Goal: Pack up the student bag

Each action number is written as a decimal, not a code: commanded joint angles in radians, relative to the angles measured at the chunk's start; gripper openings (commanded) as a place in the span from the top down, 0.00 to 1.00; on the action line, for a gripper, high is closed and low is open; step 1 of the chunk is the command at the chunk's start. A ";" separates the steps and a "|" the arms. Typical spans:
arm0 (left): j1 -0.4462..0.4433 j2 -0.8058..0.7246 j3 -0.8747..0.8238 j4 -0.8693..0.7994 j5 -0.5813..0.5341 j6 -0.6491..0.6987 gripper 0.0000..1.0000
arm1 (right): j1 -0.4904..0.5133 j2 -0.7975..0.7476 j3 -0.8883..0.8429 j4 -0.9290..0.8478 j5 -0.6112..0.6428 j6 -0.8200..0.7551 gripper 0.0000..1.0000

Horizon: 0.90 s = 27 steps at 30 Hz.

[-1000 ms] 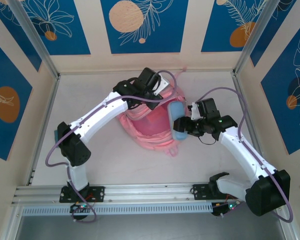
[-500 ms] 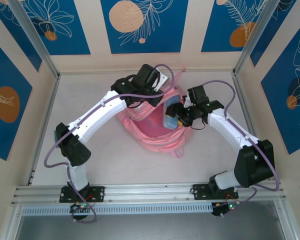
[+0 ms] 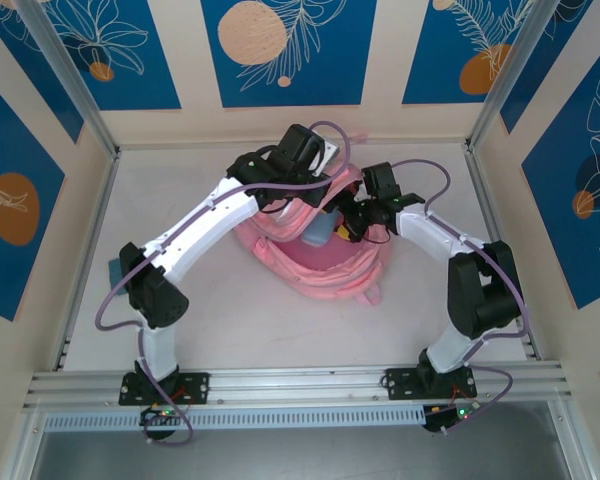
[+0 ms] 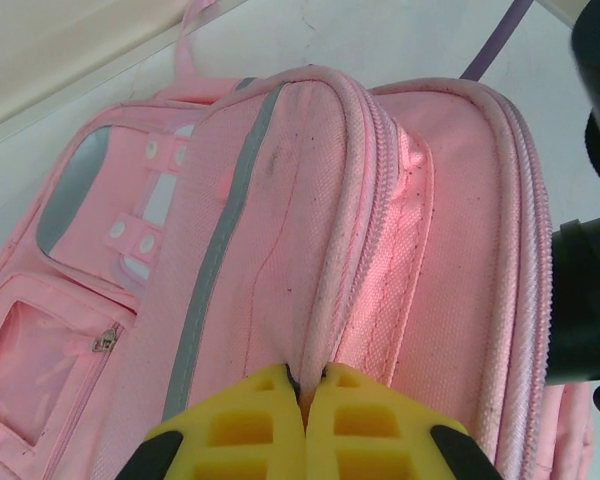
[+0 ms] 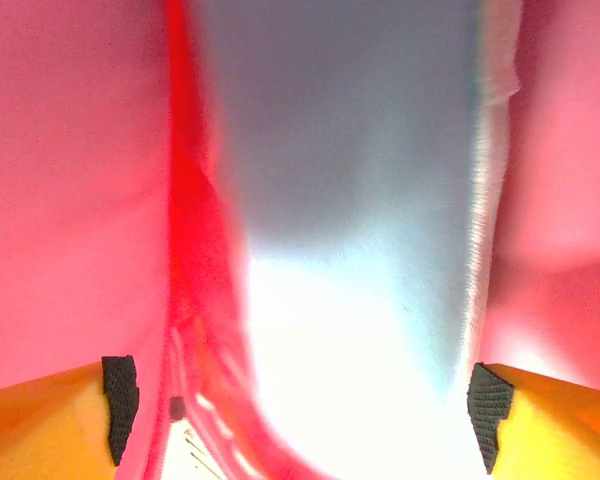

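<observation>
Top external view: right end effector (image 3: 351, 222), swung over the student bag (image 3: 325, 272), widens around its pale blue item (image 3: 318, 233) inside as left end effector (image 4: 305, 388) pinches the fabric.

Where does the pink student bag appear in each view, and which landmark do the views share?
Top external: the student bag sits in the middle of the picture, slightly above centre.
Left wrist: the bag covers most of the picture; the left pincer pinches its fabric at the bottom edge.
Right wrist: the bag's pink inside stands at left and right.
Shared landmark: the pale blue item in the bag's mouth, also seen from above.
</observation>
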<state>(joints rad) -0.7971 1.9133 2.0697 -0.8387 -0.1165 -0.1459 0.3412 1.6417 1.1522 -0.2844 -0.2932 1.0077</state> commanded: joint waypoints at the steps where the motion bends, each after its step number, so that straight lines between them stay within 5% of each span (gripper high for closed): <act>1: 0.002 -0.026 0.075 0.103 -0.011 -0.023 1.00 | 0.010 -0.027 -0.006 0.050 -0.039 0.013 0.10; 5: 0.004 -0.026 0.073 0.095 -0.003 -0.023 1.00 | 0.013 -0.066 -0.071 0.047 -0.019 0.011 0.14; 20: 0.003 -0.022 0.061 0.081 0.012 -0.030 1.00 | 0.060 0.102 -0.018 0.148 0.010 0.116 0.68; 27: 0.008 -0.023 0.039 0.081 0.013 -0.037 1.00 | 0.067 0.106 -0.022 0.197 0.018 0.112 0.63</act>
<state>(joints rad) -0.7883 1.9194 2.0731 -0.8490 -0.1173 -0.1600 0.3988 1.7561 1.1309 -0.1139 -0.2882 1.1114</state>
